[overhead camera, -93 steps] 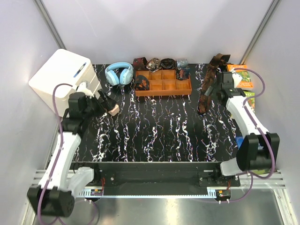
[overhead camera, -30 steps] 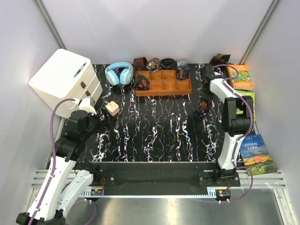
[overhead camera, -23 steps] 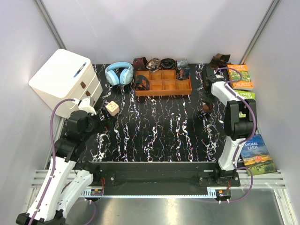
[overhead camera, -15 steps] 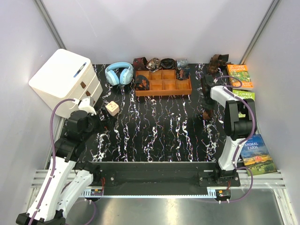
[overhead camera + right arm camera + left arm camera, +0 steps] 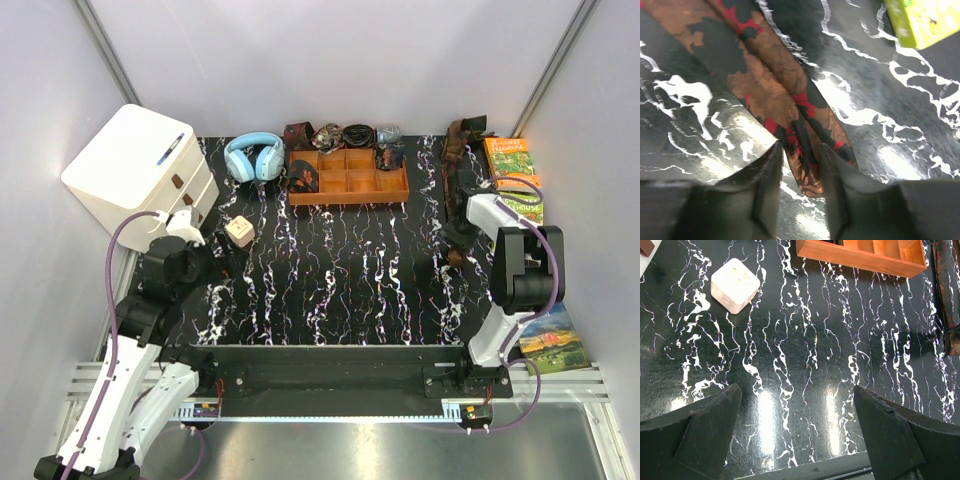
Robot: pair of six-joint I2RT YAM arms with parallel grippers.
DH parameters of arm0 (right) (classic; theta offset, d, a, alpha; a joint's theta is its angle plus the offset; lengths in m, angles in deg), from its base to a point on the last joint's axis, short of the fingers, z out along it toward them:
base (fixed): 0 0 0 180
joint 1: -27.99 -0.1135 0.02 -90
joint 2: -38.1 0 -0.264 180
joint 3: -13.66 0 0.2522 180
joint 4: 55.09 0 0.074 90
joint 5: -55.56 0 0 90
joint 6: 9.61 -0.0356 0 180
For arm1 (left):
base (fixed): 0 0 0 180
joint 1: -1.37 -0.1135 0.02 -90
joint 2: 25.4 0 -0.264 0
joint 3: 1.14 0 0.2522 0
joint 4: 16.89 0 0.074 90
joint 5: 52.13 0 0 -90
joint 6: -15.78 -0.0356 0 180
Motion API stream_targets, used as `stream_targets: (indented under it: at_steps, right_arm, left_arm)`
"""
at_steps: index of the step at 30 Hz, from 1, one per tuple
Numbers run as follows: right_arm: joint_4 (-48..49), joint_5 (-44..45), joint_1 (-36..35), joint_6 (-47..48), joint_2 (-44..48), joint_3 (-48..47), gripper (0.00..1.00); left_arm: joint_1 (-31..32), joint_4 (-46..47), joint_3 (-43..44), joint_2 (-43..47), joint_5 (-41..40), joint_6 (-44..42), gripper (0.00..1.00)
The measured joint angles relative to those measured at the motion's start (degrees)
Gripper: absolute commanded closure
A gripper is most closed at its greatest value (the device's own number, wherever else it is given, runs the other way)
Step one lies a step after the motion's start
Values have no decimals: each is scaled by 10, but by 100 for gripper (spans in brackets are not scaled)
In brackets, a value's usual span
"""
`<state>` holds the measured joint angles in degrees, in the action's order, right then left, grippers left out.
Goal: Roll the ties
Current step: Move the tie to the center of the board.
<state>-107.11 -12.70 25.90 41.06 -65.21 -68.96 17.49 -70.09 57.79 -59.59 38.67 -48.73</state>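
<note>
Top view and both wrist views, early stage of the rolling task. One tie [image 5: 455,150] lies stretched out flat on the tabletop [image 5: 340,270] at about 2 to 3 o'clock, running along the 12-to-6 line, with no turn of a roll in it yet. The right claw [image 5: 800,152] sits low at the tie's near, narrow end, its fingers partly apart with the tip lying between them; the fabric rests on the surface rather than hanging from a grip. The left claw [image 5: 796,390], at 8 o'clock, is spread wide and holds nothing. In the tray [image 5: 348,192] at 12 o'clock, the near left compartment holds a dark coiled item [image 5: 303,180], apparently a tie already rolled. Judged remaining: the whole roll of the flat tie, probably started from the narrow end.
</note>
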Motion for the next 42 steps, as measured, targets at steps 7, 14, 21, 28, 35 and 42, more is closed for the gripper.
stream_targets:
  at_steps: [7,14,21,28,35,42]
  right_arm:
    - [-4,-13,31,5,46,7,28]
    - [14,-28,50,46,44,3,30]
    - [79,-106,55,120,-9,3,19]
    - [102,-115,55,184,-24,-10,20]
    - [106,-114,56,211,-64,-28,40]
    - [105,-107,57,218,-67,-35,87]
  left_arm:
    - [0,0,0,4,0,0,3]
    - [0,0,0,4,0,0,2]
    - [0,-1,0,4,0,0,2]
    - [0,-1,0,3,0,0,2]
    - [0,-1,0,3,0,0,2]
    - [0,-1,0,0,0,0,2]
